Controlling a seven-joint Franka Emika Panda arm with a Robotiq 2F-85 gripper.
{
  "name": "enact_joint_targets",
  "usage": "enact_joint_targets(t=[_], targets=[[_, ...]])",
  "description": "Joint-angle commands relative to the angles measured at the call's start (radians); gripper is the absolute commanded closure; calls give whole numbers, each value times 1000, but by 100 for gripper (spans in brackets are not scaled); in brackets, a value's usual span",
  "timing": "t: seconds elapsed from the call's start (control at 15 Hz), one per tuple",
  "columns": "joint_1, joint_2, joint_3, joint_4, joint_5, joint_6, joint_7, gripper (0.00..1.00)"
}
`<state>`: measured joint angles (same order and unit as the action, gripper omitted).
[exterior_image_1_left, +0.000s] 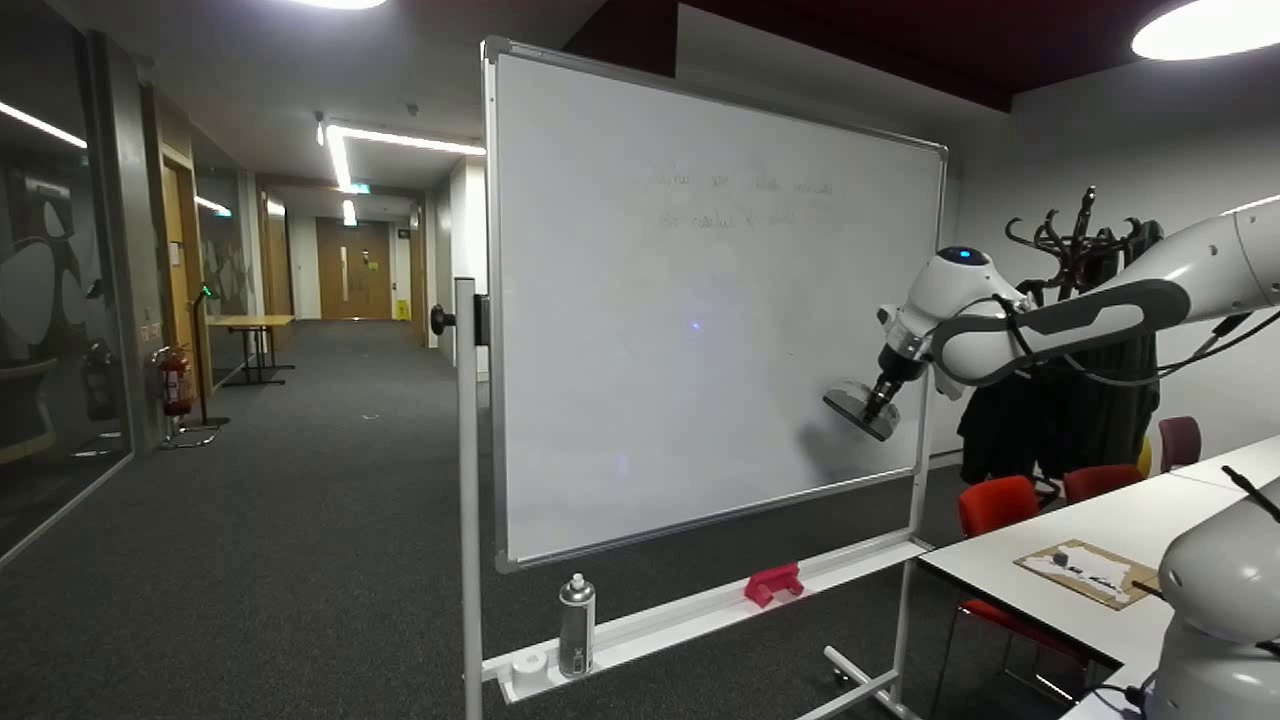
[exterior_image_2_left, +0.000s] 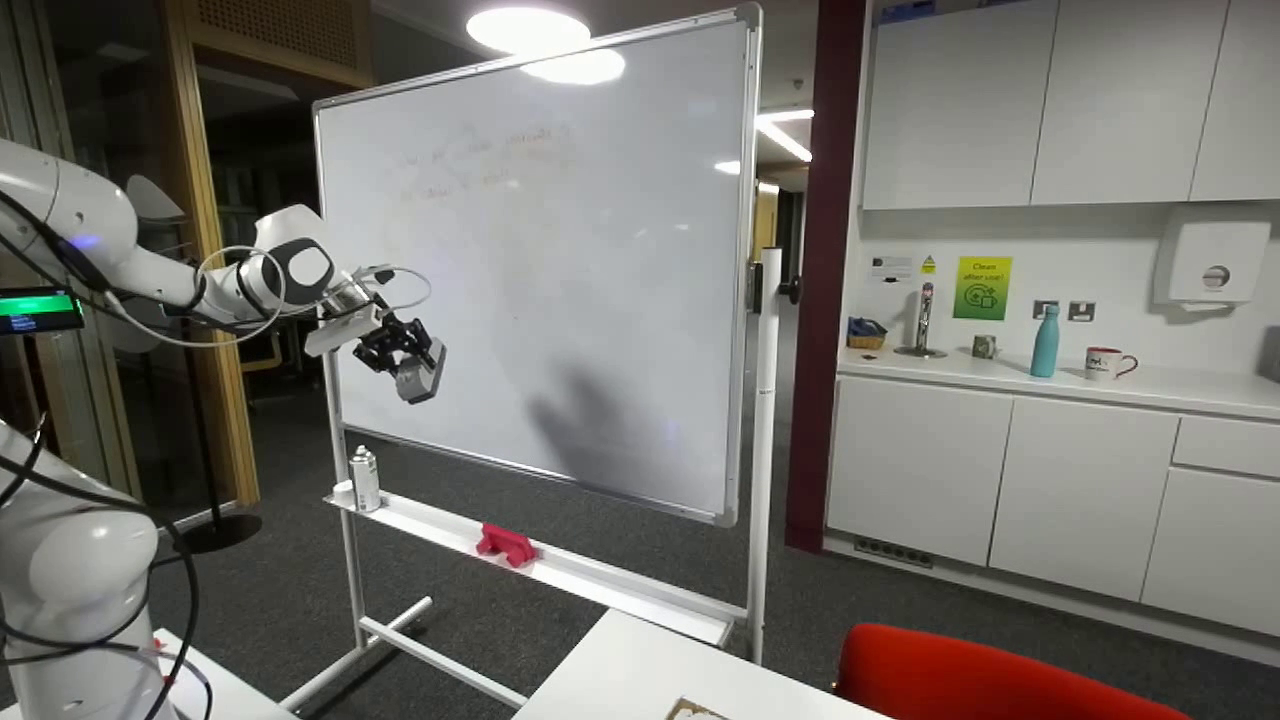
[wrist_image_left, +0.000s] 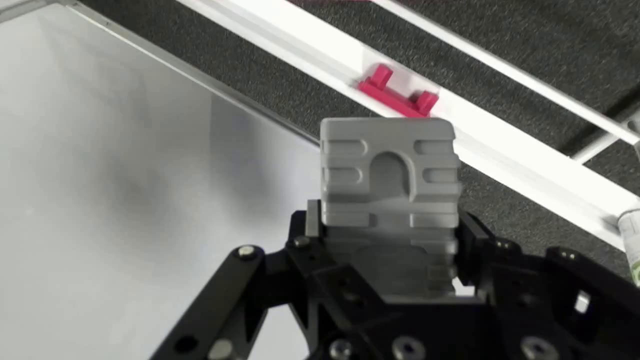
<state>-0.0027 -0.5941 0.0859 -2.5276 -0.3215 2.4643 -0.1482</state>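
The whiteboard is showing faint writing near its top. Below it, a long white tray is running lengthwise. The gripper is clamping a grey eraser from both sides; that eraser is hanging in front of the whiteboard's lower part. A red bracket is resting on the tray.

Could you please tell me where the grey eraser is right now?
The grey eraser is held in the gripper, mid-frame in the wrist view; in an exterior view it appears in front of the whiteboard, towards its lower right corner.
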Motion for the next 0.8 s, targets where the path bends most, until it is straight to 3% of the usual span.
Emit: enact_joint_targets(t=[0.0,0.4,0.73], targets=[[17,-64,-6,45,8,1,6,65],[42,-147,-16,94,7,35,-28,65],[52,-150,-11,96,-10,171,-33,65]])
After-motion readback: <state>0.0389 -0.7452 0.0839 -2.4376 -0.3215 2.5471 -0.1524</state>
